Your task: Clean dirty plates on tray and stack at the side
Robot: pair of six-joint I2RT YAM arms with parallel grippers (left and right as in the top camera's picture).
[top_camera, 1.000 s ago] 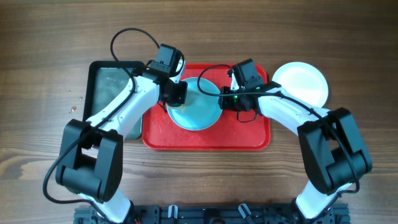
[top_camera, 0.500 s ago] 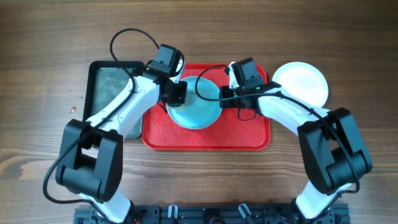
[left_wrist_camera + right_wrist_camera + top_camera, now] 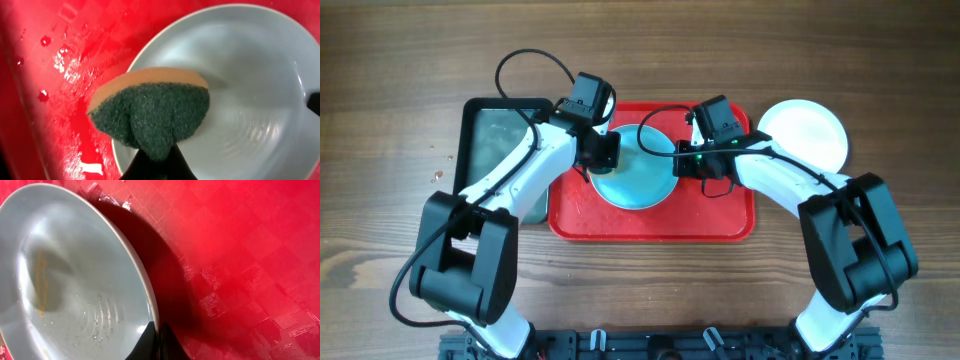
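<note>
Position of items: the large red rectangular plastic tray (image 3: 720, 215) lies at the middle of the wooden bench (image 3: 880, 60). One pale turquoise round plastic plate (image 3: 635, 180) sits inside the tray, toward its far-left part. A white round plastic plate (image 3: 805, 135) rests on the bench just beside the tray's far-right corner, outside the rim. A black rectangular tray (image 3: 505, 101) lies along the red tray's left side.

Left tool (image 3: 156, 155): pinching an orange-and-green scouring sponge (image 3: 150, 112), green face toward the camera. The sponge overlaps the turquoise plate's (image 3: 250, 90) left rim. Whether it presses on the plate cannot be told.

Right tool (image 3: 157, 337): fingers pressed together on the right rim of the turquoise plate (image 3: 75, 280). A dark shadow lies on the tray (image 3: 240, 255) beneath that rim.

Surface condition: water beads and ripples show inside the plate, and droplets glisten on the tray floor (image 3: 50, 100) to its left.

In the overhead view the left tool (image 3: 603, 150) and right tool (image 3: 705, 165) stand at opposite edges of the plate.
</note>
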